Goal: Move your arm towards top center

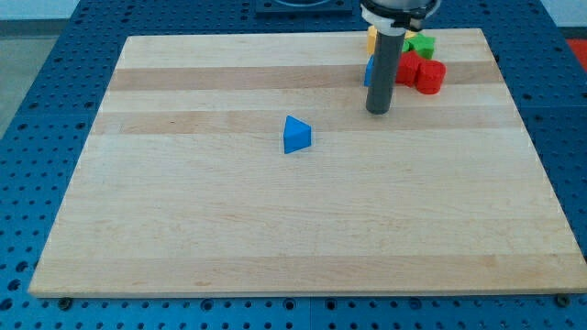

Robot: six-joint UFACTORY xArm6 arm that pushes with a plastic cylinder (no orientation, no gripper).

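My tip (378, 111) rests on the wooden board (229, 229), right of the view's middle and in the upper part. The rod rises from it toward the view's top. A blue triangular block (296, 135) lies alone to the left of the tip and a little lower. Behind the rod near the top right is a cluster of blocks: red blocks (422, 72), a green block (422, 44), a yellow block (371, 38) and a blue block (368, 71), the last two partly hidden by the rod.
The board sits on a blue perforated table (37, 110). The arm's mount (396, 11) shows at the view's top edge above the cluster.
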